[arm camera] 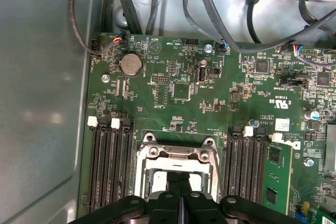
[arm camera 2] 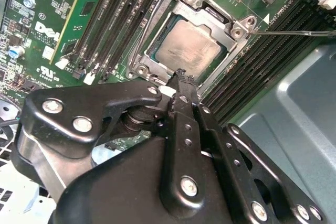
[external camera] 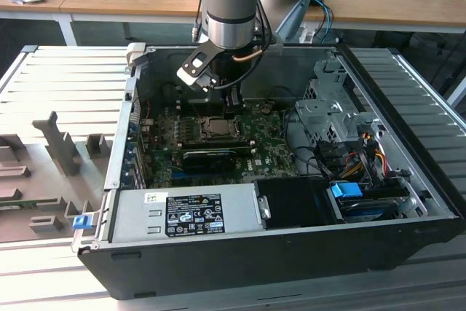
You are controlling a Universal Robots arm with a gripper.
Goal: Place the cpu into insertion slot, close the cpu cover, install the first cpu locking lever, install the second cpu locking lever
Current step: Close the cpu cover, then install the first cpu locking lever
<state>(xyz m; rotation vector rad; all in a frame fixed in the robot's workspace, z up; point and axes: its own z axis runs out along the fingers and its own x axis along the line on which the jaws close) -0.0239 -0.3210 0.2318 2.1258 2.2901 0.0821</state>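
Observation:
The cpu [arm camera 2: 189,48] lies in its socket on the green motherboard [arm camera: 178,93], its dull silvery top showing. The cpu cover [arm camera 2: 148,51] rests flat around it as a metal frame, also seen in the first wrist view [arm camera: 176,153]. A thin locking lever [arm camera 2: 294,32] sticks out sideways from a socket corner over the memory slots. My gripper [arm camera 2: 181,74] hovers right at the socket's edge, fingers shut together with nothing between them. In the exterior view the gripper [external camera: 234,107] hangs inside the open computer case just above the socket [external camera: 216,127].
Rows of memory slots [arm camera: 107,166] flank the socket on both sides. A long black card [external camera: 211,156] lies in front of the socket, the power supply [external camera: 186,213] in front of it. The drive cage [external camera: 328,114] and cables [external camera: 357,158] fill the exterior view's right. Case walls [arm camera: 37,103] stand close.

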